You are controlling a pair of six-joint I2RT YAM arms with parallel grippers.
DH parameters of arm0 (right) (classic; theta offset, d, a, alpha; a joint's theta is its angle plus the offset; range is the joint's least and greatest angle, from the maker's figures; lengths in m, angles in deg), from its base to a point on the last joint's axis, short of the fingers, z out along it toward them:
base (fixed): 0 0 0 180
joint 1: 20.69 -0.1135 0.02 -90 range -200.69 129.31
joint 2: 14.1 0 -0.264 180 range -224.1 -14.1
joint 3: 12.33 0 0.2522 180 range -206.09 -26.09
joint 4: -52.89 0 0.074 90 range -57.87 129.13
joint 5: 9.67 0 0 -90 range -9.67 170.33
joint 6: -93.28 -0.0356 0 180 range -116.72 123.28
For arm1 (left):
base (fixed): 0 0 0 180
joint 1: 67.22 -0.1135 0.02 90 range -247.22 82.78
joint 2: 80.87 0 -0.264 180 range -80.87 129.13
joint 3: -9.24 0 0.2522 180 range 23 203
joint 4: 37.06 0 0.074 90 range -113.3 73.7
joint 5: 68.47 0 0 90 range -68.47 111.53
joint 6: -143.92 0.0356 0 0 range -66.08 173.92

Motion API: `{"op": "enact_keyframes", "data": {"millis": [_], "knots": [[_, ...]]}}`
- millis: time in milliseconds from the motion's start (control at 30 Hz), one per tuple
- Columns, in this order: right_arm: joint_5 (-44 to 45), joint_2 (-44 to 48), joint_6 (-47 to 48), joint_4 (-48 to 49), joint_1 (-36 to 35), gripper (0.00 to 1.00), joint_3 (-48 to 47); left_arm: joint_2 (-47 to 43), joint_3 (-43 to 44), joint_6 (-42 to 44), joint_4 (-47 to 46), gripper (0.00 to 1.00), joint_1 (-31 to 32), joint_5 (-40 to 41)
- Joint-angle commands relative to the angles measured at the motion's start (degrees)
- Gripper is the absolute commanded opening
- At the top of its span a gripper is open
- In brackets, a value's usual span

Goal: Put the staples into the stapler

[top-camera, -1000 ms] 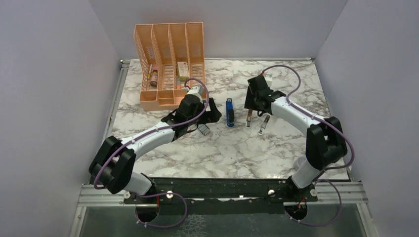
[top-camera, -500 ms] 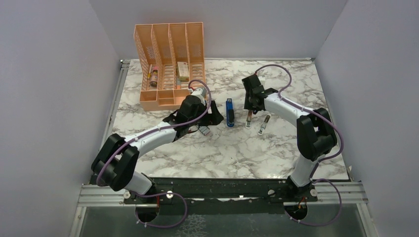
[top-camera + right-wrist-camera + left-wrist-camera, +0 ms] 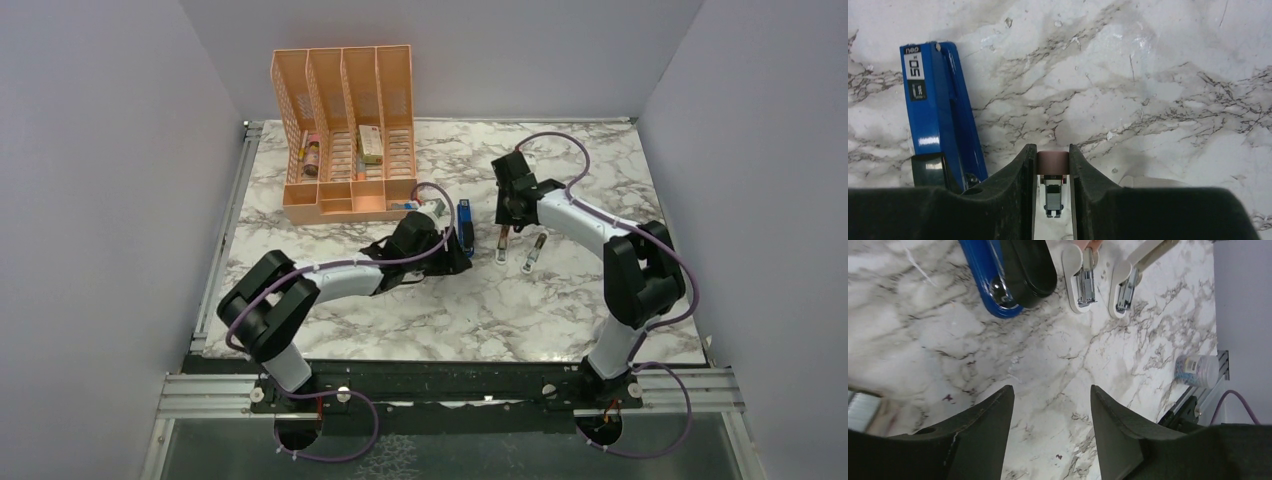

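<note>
The blue stapler (image 3: pixel 466 216) with its black top arm lies on the marble table, and shows too in the left wrist view (image 3: pixel 1009 275) and the right wrist view (image 3: pixel 938 110). My left gripper (image 3: pixel 457 252) hovers just near of it, open over bare marble (image 3: pixel 1050 395). The staples (image 3: pixel 859 410) show as a silvery strip at that view's lower left edge; the left arm hides them from above. My right gripper (image 3: pixel 505 215) is shut (image 3: pixel 1053 150) on the brown end of a small white clip-like piece (image 3: pixel 1053 162), right of the stapler.
A second white clip-like piece (image 3: pixel 533 253) lies right of the held one. A peach desk organizer (image 3: pixel 345 130) stands at the back left with a small bottle (image 3: pixel 312 155) and a box (image 3: pixel 370 143) in it. A small jar (image 3: pixel 1198 371) sits near the table's right front edge.
My left arm has swung right from the staples to the stapler's near end, its jaws narrowing. My right gripper has closed on the white clip-like piece.
</note>
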Motion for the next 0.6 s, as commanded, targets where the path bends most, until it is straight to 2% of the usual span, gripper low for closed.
{"op": "enact_keyframes", "data": {"millis": [0,233,367,567], "knots": [[-4.3,4.7,0.1,-2.7,-0.4,0.25,2.5,4.9,3.5,-4.3,-2.0,0.56,4.0,4.1],[-6.7,9.0,-0.2,-2.7,-0.7,0.25,6.9,12.5,9.5,-6.7,-1.2,0.42,8.0,7.7],[-8.1,10.3,-0.2,-2.7,-1.0,0.25,8.6,15.2,10.8,-7.7,-1.3,0.34,8.2,6.7],[-9.1,11.4,-0.5,-2.8,-1.5,0.25,10.3,17.7,11.3,-7.9,-3.8,0.3,8.9,3.3]]}}
